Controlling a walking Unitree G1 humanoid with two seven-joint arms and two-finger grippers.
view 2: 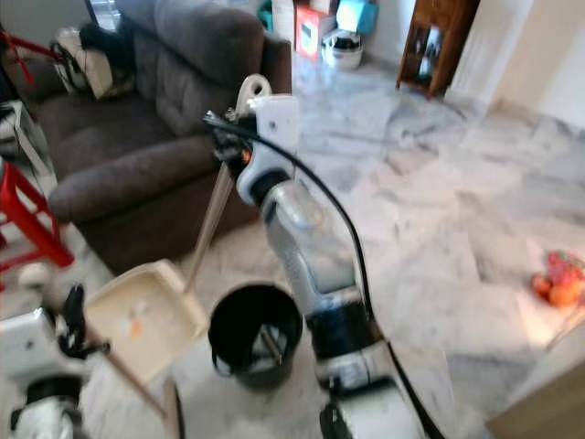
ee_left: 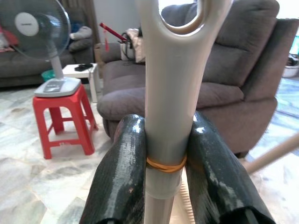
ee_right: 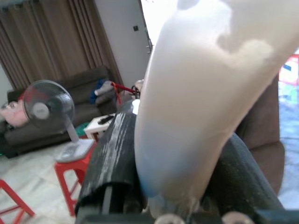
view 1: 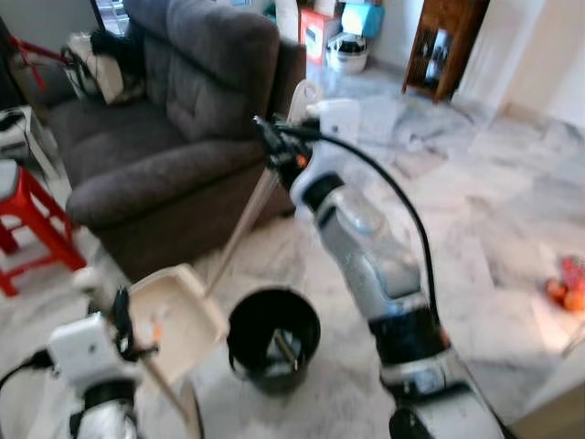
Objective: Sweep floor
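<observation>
Marble floor (view 1: 475, 183) — glossy grey-veined tile — spreads ahead of you, with the grey fabric sofa (view 1: 183, 119) on your left and a red plastic stool (view 1: 32, 229) beside it. Your right gripper (view 1: 274, 151) is clamped on the pale long handle of the dustpan (view 1: 178, 315); that handle slants down and to your left, to the cream scoop resting on the tile just beside the black bucket (view 1: 272, 337). Your left gripper (ee_left: 166, 163) is closed around a smooth beige handle (ee_left: 170, 93) with a hanging loop and a rubber band — probably the broom's. I'd judge any sweep should run toward the pan's open mouth, which your left arm is nearer.
</observation>
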